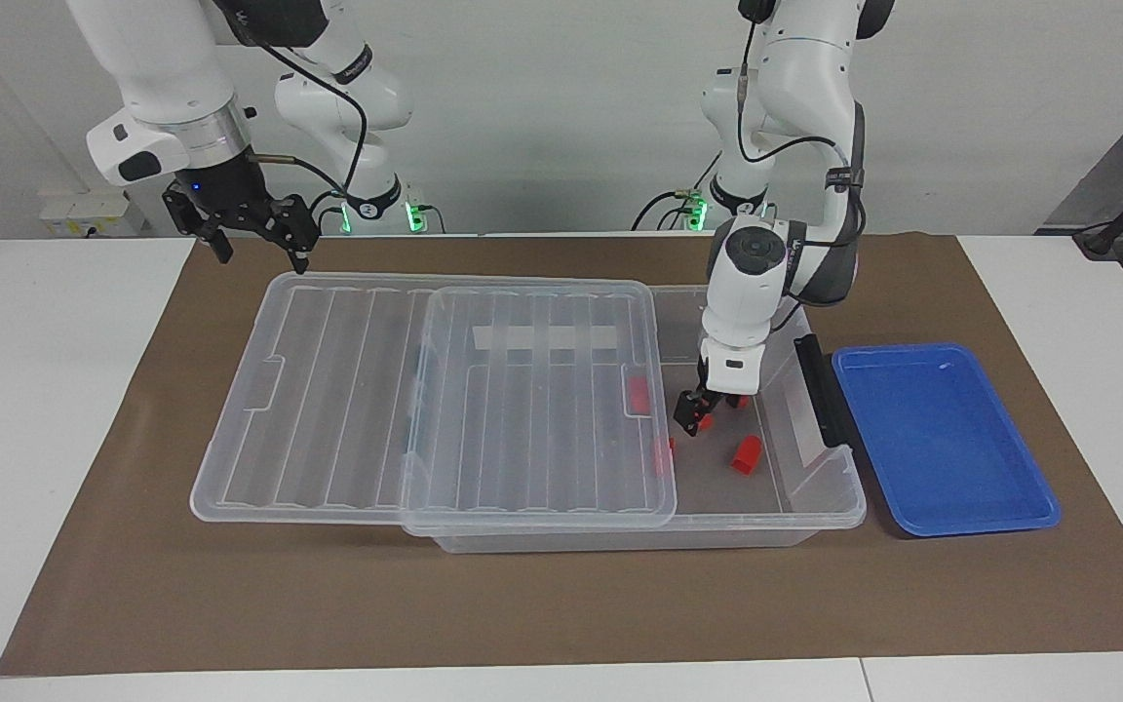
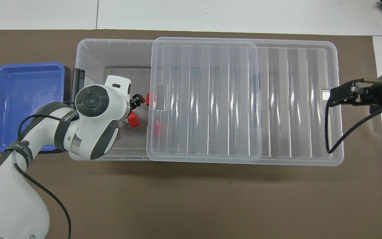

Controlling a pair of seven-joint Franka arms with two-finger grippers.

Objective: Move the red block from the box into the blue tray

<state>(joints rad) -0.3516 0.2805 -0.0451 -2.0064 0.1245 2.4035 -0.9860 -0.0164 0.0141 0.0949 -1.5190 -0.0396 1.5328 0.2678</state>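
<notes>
The box lies along the brown mat, its clear lid slid toward the right arm's end so that only the end nearest the blue tray is uncovered. The tray sits empty just beside that end. The left gripper hangs low inside the opening, fingers spread, over a red block on the box floor and close to the lid's edge. Other red blocks lie nearby, two partly under the lid. The right gripper, also spread, waits high up at the middle of the lid's far end. Closing off-centre could knock the block under the lid, and lifting carelessly could catch the lid's edge.
</notes>
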